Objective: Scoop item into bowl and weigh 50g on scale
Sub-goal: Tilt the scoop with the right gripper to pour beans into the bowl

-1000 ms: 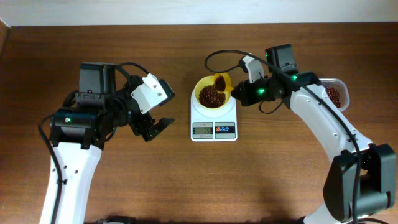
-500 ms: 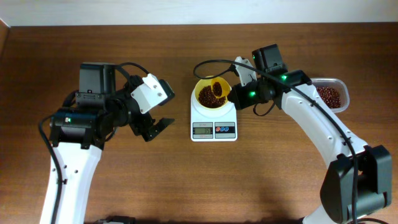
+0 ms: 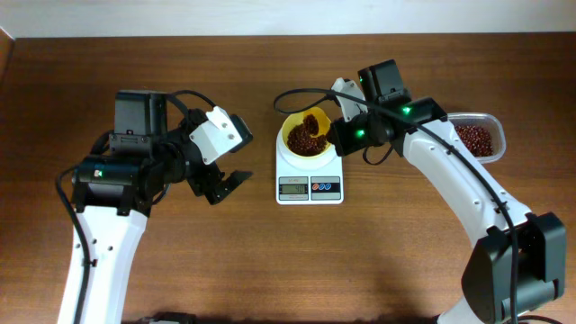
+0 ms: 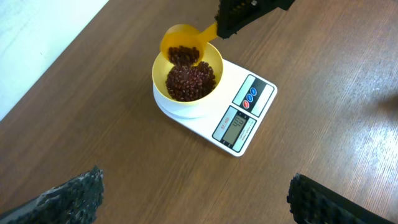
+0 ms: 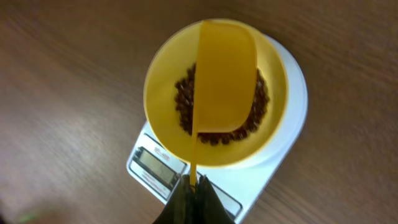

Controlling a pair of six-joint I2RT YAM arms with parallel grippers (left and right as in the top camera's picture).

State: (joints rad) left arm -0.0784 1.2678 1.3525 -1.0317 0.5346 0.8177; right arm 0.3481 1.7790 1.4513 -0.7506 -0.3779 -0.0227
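Note:
The pale-yellow bowl (image 3: 302,139) sits on the white scale (image 3: 309,175) and holds a pile of red-brown beans (image 3: 304,140). My right gripper (image 3: 340,133) is shut on the handle of a small yellow scoop (image 3: 314,121), which is tilted over the bowl with beans in it. In the right wrist view the scoop (image 5: 225,78) covers much of the bowl (image 5: 163,81) and beans (image 5: 184,106); the gripper (image 5: 196,186) pinches the handle above the scale (image 5: 283,162). In the left wrist view the scoop (image 4: 180,43) tips over the bowl (image 4: 211,59) on the scale (image 4: 249,112). My left gripper (image 3: 227,184) is open and empty, left of the scale.
A clear plastic tub (image 3: 477,135) with more beans stands at the far right, behind my right arm. The table is dark brown wood (image 3: 288,261). A pale wall edge shows at the upper left in the left wrist view (image 4: 37,37).
My right gripper has moved left and tipped the scoop over the bowl. The left arm has not moved.

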